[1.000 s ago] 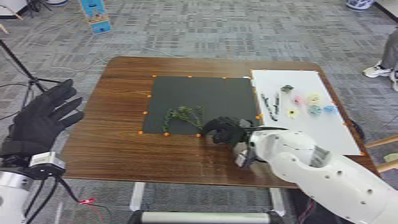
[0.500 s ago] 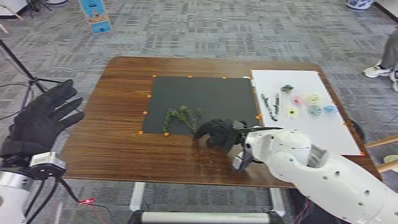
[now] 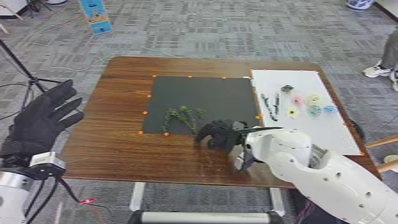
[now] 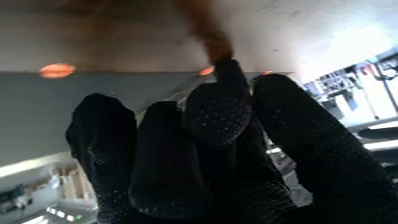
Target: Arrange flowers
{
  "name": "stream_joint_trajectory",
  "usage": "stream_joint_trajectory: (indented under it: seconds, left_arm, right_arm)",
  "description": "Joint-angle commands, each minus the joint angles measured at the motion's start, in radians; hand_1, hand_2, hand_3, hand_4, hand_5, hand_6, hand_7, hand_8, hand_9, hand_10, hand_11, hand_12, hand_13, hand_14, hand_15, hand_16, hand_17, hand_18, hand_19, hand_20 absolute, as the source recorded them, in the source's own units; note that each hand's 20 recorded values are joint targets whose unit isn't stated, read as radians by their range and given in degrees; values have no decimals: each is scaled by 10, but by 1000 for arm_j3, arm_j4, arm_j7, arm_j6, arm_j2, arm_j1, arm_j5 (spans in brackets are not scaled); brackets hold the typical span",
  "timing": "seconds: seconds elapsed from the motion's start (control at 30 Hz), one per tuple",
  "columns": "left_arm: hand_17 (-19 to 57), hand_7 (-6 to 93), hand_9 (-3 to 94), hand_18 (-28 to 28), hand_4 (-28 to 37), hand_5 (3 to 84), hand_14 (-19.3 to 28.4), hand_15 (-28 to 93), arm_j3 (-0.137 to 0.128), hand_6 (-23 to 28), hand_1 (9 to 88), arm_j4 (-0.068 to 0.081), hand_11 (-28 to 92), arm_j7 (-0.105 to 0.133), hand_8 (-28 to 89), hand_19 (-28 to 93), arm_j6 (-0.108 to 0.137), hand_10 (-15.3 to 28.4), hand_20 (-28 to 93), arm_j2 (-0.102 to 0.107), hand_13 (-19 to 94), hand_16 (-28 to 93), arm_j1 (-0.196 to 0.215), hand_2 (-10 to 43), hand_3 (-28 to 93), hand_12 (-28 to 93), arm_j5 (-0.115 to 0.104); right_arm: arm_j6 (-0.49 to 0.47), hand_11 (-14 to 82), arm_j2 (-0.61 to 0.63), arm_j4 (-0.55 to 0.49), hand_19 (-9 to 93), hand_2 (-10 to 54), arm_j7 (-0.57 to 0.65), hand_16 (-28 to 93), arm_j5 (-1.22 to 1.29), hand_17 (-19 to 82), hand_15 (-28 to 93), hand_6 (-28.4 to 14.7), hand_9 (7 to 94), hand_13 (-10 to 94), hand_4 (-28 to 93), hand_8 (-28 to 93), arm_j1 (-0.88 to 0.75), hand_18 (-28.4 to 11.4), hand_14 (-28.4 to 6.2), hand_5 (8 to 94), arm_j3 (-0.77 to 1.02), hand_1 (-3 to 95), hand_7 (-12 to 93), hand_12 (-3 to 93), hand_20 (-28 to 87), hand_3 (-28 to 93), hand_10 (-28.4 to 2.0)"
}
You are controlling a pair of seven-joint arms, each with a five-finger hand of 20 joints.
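Observation:
In the head view, my right hand [image 3: 222, 134] is low over the front edge of a dark square sheet [image 3: 222, 95], fingers angled down toward the table. Beside those fingers, green leafy sprigs [image 3: 184, 116] lie on the sheet's front part, stems toward its front edge. In the right wrist view the hand [image 4: 169, 165] has its fingers curled and its thumb in front of them; whether a fingertip touches a stem is unclear. Pink, cream and blue flowers [image 3: 314, 99] and dark stems [image 3: 270, 107] lie on a white sheet. My left hand [image 3: 40, 117] is open at the left, off the table.
The brown table [image 3: 115, 145] borders both sheets, with small orange markers [image 3: 139, 132] along their edges. A dark green rosette [image 3: 287, 88] lies toward the back of the white sheet [image 3: 311, 132]. A black tripod [image 3: 34, 79] stands beyond the table's left edge.
My right hand has shifted slightly left along the dark sheet's front edge. The sprigs' stems near it have moved a little left. My left hand has stayed still.

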Motion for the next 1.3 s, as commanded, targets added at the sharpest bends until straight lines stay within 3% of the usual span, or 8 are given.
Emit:
stream_joint_trajectory:
  seconds: [0.03, 0.27, 0.53, 0.87, 1.3]
  left_arm:
    - [-128, 183, 193, 221, -283, 237, 126, 139, -2, 23, 218, -11, 166, -4, -97, 384, 12, 94, 70, -13, 173, 43, 11, -95, 661, 156, -3]
    - [-128, 182, 193, 221, -283, 237, 126, 140, 0, 23, 216, -11, 165, -3, -97, 385, 13, 95, 70, -16, 174, 43, 9, -95, 664, 155, -4]
    - [-128, 184, 194, 221, -283, 237, 127, 143, 10, 22, 214, -5, 167, -11, -98, 385, 13, 95, 70, -15, 174, 42, -1, -94, 668, 154, -4]
    - [-128, 183, 195, 221, -283, 238, 126, 143, 10, 23, 216, -5, 168, -12, -98, 386, 15, 95, 70, -14, 174, 40, -2, -90, 665, 152, -4]
    - [-128, 183, 195, 221, -283, 238, 127, 145, 13, 22, 215, -4, 168, -13, -98, 386, 14, 95, 69, -13, 175, 40, -4, -86, 664, 154, -6]
  right_arm:
    - [57, 623, 11, -17, 932, 166, 120, 385, -51, 562, 846, -49, 838, 829, -29, -101, 1, -229, -71, 469, 77, 206, 124, 367, 728, 910, -94]
    - [101, 621, -4, 16, 932, 175, 129, 386, -49, 555, 845, -53, 834, 824, -25, -97, 44, -230, -73, 482, 52, 200, 117, 367, 728, 909, -96]
    - [280, 605, -34, 31, 932, 175, 102, 389, -31, 508, 837, -48, 782, 778, -48, -81, 74, -231, -85, 366, -2, 198, 85, 364, 700, 900, -120]
    - [177, 596, -82, 66, 932, 161, 106, 379, -1, 501, 840, -27, 773, 772, -41, -85, 99, -232, -84, 334, -12, 221, 90, 373, 691, 911, -123]
    - [133, 577, -120, 79, 932, 168, 54, 374, 16, 501, 841, -8, 777, 772, -42, -95, 109, -233, -84, 332, -49, 236, 101, 406, 689, 915, -120]
